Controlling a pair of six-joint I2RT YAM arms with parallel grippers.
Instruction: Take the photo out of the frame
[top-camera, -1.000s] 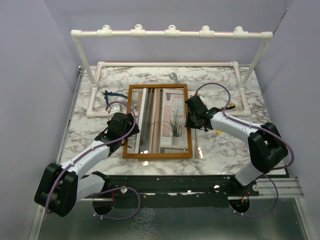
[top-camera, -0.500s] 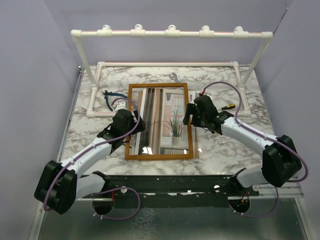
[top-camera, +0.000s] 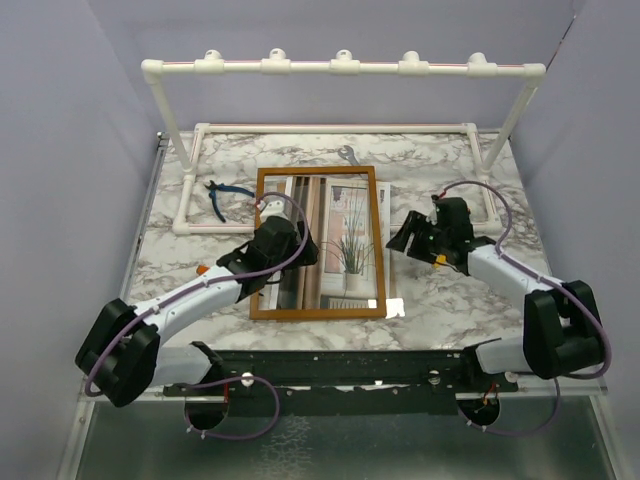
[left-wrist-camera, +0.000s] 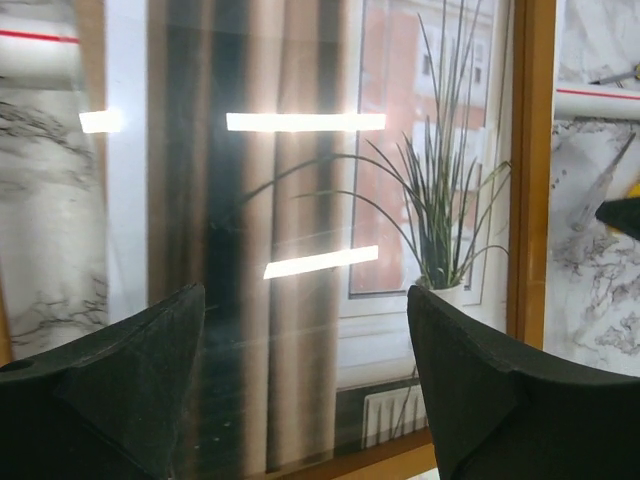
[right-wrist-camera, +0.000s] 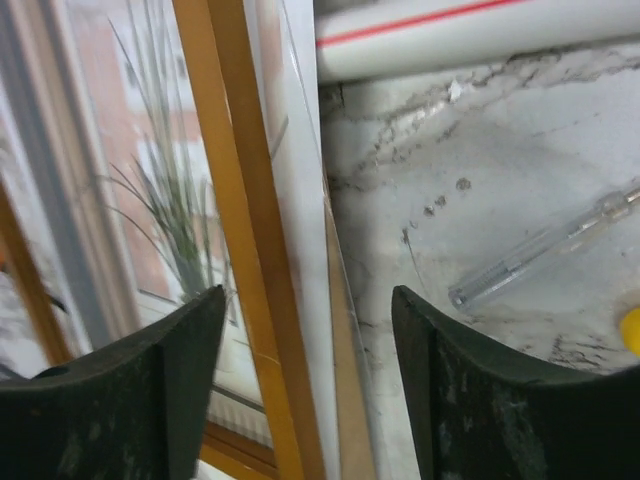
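From above, the frame (top-camera: 316, 171) lies flat on the marble table (top-camera: 445, 300), with the photo (top-camera: 345, 235) under its glass. The left gripper (top-camera: 298, 250) hovers over the frame's left half, jaws spread. The right gripper (top-camera: 398, 238) stands released just beside its right edge.

In the left wrist view, the photo shows between empty fingers (left-wrist-camera: 120, 380).

In the right wrist view, the frame's right border runs between parted fingers (right-wrist-camera: 500, 400) that grasp nothing.

Standing here, I can't make out any writing, label, brand mark or number: not on the photo (left-wrist-camera: 330, 200), not on the frame (right-wrist-camera: 250, 250), and not on the marble-patterned tabletop (right-wrist-camera: 480, 180).
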